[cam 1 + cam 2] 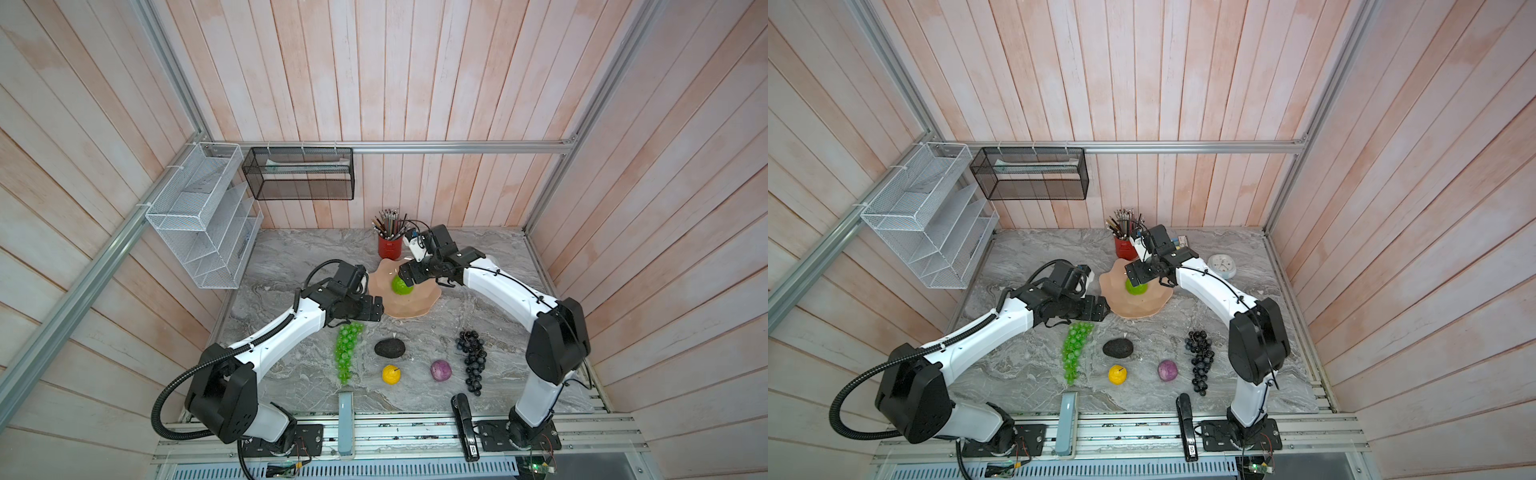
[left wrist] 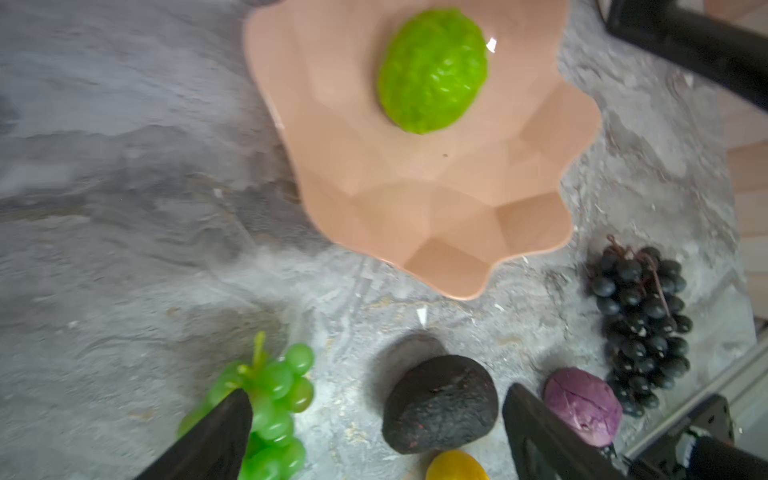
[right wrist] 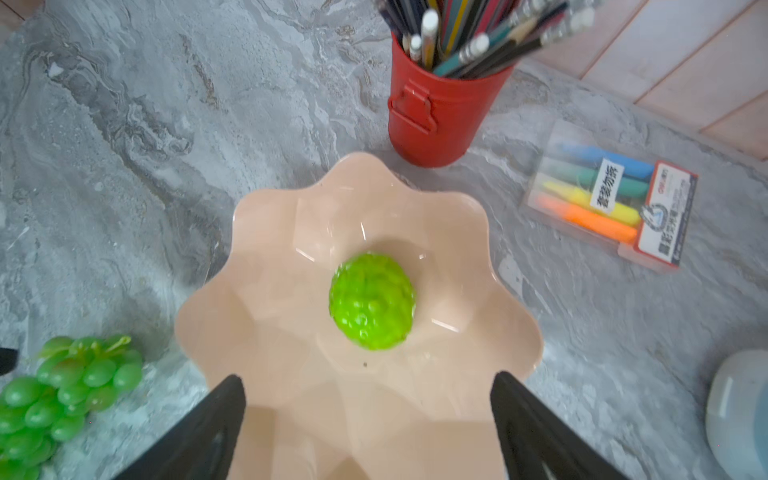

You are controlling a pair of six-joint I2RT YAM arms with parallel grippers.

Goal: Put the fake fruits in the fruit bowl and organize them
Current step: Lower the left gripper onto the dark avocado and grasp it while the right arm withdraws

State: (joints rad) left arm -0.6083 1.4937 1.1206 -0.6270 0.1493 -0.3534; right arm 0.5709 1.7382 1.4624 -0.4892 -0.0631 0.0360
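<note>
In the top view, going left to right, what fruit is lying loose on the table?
green grape bunch, black avocado, small purple ball, dark grape bunch; the yellow fruit lines up with the avocado, so it is left out.

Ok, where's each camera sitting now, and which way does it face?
Both top views: high over the front edge, looking down at the whole table; both arms show fully.
Left wrist: on the left arm, looking down past the open left gripper at the avocado and green grape bunch; two fingertips show.
Right wrist: on the right arm above the fruit bowl, looking down at the lime-green ball; the open right gripper shows its fingertips.
Shared: both wrist views hold the fruit bowl, lime-green ball and green grape bunch.
</note>
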